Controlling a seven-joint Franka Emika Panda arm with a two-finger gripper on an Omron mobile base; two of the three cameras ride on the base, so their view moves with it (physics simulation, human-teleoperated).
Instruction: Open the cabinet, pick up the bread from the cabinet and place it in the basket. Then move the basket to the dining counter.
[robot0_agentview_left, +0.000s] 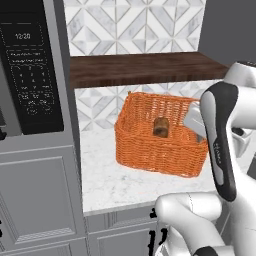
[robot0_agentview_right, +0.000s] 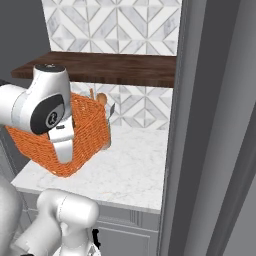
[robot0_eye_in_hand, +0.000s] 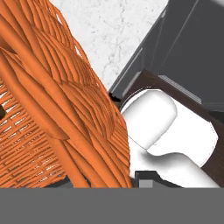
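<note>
The white arm (robot0_agentview_left: 220, 145) rises nearest, its hand bent down at the basket's right rim. Past it are the marble surface (robot0_agentview_left: 115, 182) and the basket (robot0_agentview_left: 160, 135), whose orange weave presses right up against the hand in the hand view (robot0_eye_in_hand: 65, 100). The fingers are partly hidden behind arm and wicker, so I cannot tell whether they are released or clenched. The bread (robot0_agentview_left: 161, 127) lies inside the basket, near the hand.
</note>
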